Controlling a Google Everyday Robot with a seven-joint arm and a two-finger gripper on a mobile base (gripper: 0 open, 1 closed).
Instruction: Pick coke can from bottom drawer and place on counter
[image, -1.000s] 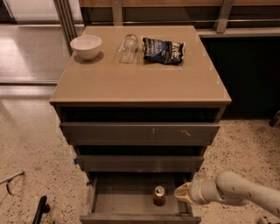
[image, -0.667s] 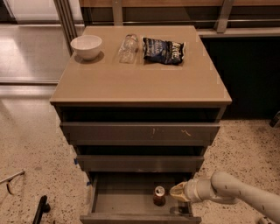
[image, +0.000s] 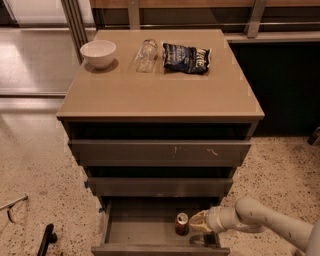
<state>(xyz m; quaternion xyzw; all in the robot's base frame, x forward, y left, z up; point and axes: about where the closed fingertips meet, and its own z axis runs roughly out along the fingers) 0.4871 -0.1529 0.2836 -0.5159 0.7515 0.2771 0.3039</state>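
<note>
Reaching low into the bottom drawer (image: 144, 233), arm (image: 272, 223) near-level, claw (image: 195, 221) beside coke can (image: 181, 223) (grip unclear).

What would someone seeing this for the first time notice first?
Most striking is the pale arm at the lower right, its tool close beside the small can standing in the open bottom drawer. Next comes the tan counter above, with a white bowl, a clear bottle and a dark snack bag near its back edge.
</note>
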